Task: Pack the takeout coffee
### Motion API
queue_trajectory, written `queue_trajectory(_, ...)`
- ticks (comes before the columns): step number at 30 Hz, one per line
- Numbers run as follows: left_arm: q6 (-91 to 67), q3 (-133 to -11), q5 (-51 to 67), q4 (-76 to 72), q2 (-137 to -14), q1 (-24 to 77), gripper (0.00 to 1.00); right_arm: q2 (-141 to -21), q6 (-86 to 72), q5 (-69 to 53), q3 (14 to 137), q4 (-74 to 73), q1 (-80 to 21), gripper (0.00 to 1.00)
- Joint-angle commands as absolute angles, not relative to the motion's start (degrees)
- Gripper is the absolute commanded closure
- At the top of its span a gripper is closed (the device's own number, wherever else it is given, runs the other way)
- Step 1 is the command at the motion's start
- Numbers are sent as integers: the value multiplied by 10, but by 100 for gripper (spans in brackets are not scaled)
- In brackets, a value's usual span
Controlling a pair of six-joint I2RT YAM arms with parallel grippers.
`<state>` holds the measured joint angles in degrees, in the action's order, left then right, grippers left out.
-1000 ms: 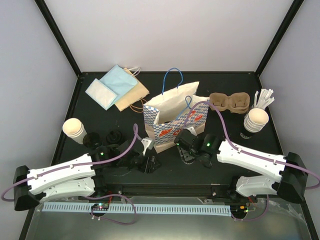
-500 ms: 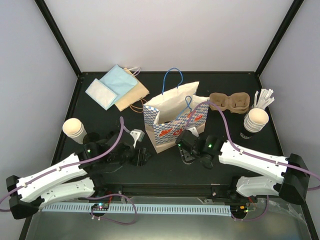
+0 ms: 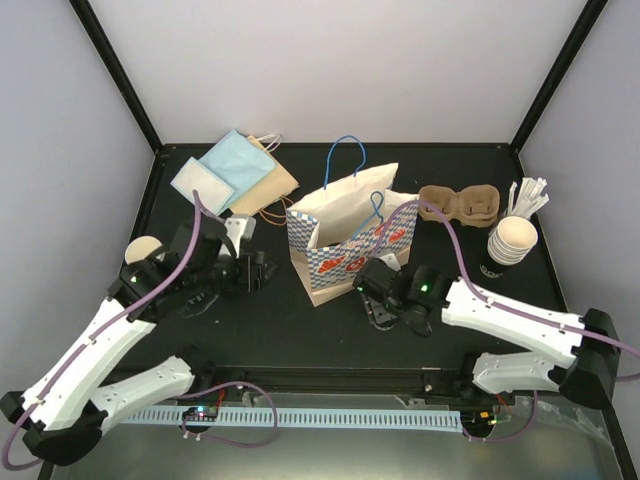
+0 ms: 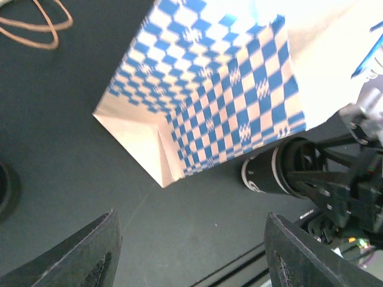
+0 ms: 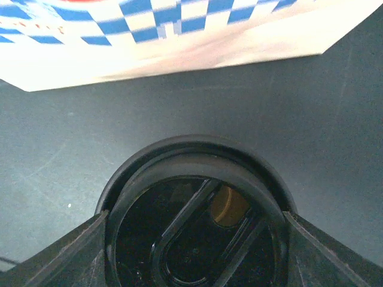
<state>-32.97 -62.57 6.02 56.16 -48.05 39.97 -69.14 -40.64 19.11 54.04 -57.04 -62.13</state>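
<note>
1. The left gripper [image 4: 190, 245] hangs over the dark table [image 3: 300, 325], fingers wide apart and empty, left of the blue-checked paper bag [image 3: 345, 240].
2. The right gripper [image 3: 374, 302], lower centre, clamps a round black lid [image 5: 194, 197] just below the bag.
3. The brown cup tray [image 3: 458, 203] and a stack of paper cups [image 3: 512, 240] stand at upper right.

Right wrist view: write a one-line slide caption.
Black lid framed between the fingers of the right gripper, checked bag just beyond.
</note>
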Motion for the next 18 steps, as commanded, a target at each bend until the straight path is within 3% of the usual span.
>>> queue_trajectory(1,-252,-702,85,621,-504,354,31,-650,-381,217,622,-646,-626,33)
queue_trajectory(11,-164,-867,83,648,-599,289,29,-614,-313,239,874,-771,-625,33)
queue_trajectory(18,-89,-972,70,640,-704,281,16,-627,-280,313,1024,-839,-625,33)
